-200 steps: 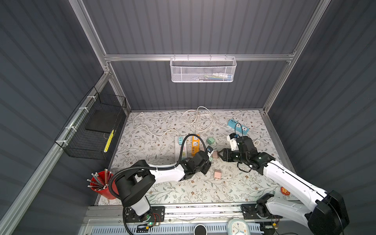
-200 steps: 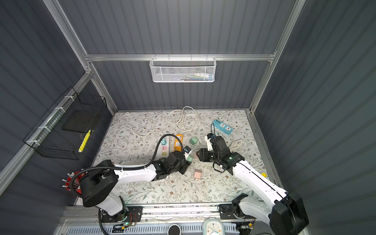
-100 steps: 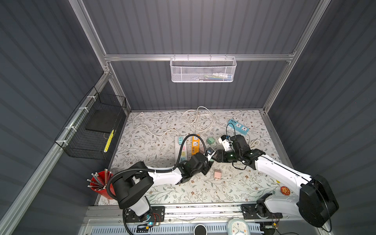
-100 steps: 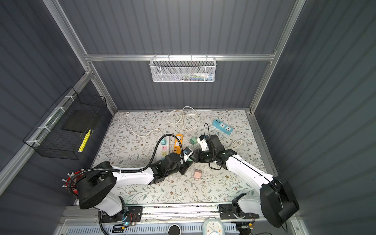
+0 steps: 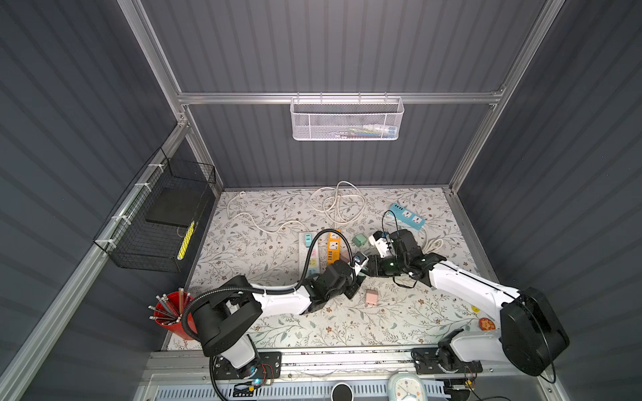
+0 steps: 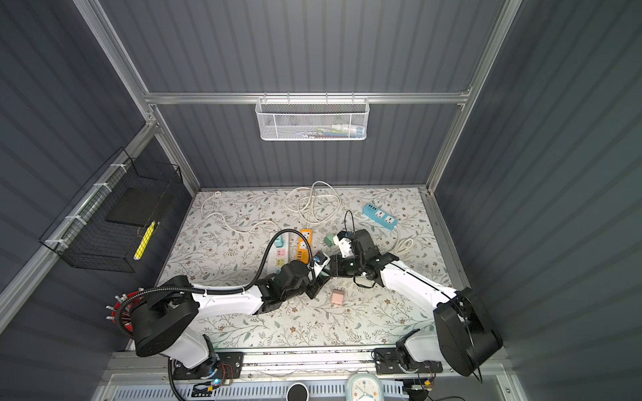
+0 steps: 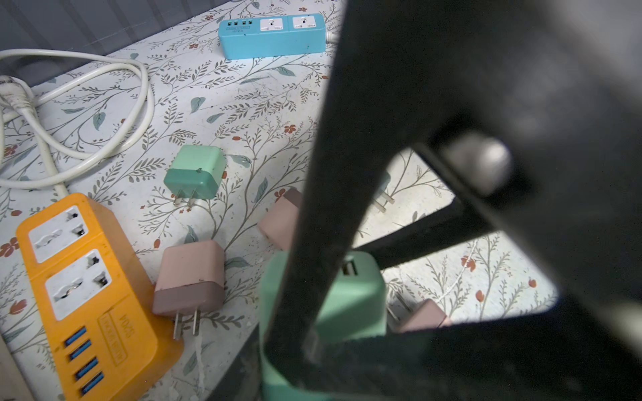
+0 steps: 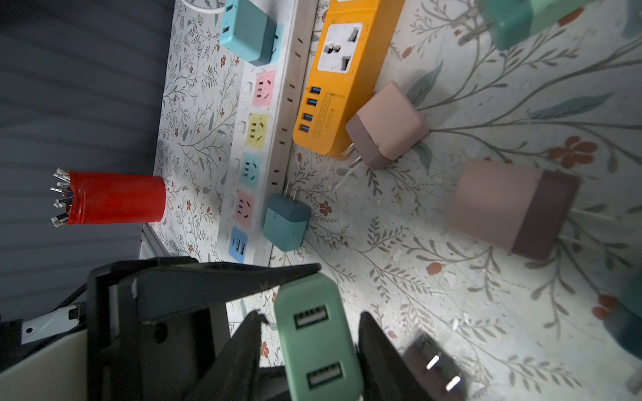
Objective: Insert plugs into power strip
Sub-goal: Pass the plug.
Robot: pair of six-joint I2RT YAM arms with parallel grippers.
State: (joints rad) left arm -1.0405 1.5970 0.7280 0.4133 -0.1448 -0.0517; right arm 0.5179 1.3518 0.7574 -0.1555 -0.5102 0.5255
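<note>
The mint plug [image 8: 318, 347] was held over the desk [image 5: 278, 330] in the closed left pincer [image 5: 357, 272]. The right pincer [image 8: 311, 314] was set around it, partly open, with a thin gap at one side; the plug's long axis was laid along that pincer.

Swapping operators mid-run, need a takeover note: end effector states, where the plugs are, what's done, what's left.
Left end effector: shut on the mint plug.
Right end effector: open, straddling that same plug, not clamped.
Plugs: seated teal plug in the white strip, at its end socket; loose teal plug beside that strip; pink plug against the orange strip; second pink plug and green plug loose on the mat.
Done: one plug inserted.
Left: complete the handover, then insert the mint and the loose ones.
</note>
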